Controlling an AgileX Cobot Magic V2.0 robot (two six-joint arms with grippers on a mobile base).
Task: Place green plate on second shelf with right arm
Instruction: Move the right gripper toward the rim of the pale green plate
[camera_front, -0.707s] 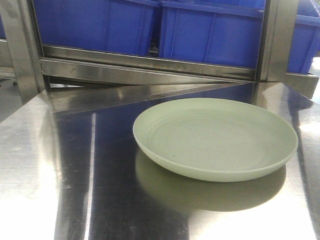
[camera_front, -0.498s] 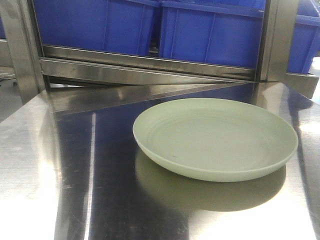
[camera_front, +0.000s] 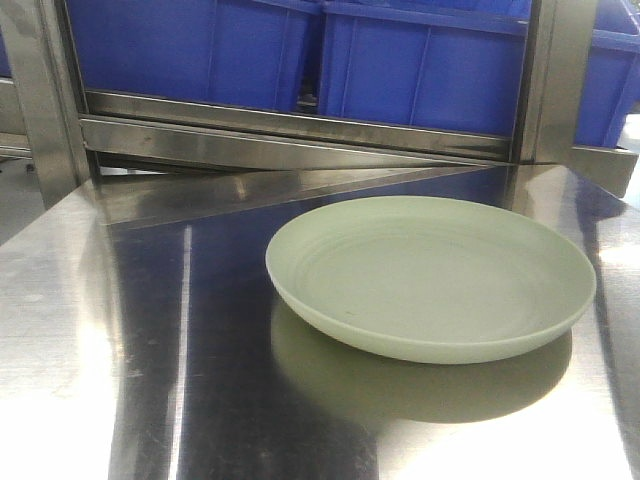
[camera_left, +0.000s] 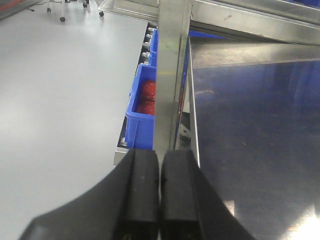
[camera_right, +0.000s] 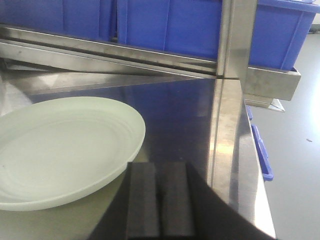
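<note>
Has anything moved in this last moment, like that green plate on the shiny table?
Nothing visibly changed in the front view. The green plate lies flat and empty in the same spot on the steel table, and the blue bins on the rack behind it are where they were.

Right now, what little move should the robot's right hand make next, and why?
Probably open up and ease toward the near rim of the green plate. The right gripper is shut, beside the plate and not touching it.
</note>
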